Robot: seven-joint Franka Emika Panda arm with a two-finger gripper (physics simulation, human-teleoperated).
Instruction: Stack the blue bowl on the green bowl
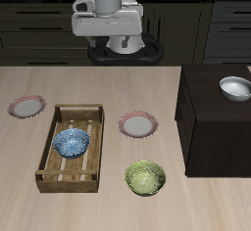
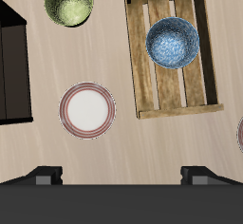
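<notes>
Bowls are the business, but the biggest things are taken first: the table is spread with pieces, and a dark cabinet is topped by a white bowl. Next, a wooden crate is seen cradling the blue bowl, so a lift over its walls will be needed. Two pink-rimmed plates are left flat nearby. Out in the open, nearer the front edge, the green bowl is waiting. High above, the gripper is held with fingers wide apart, nothing grasped.
</notes>
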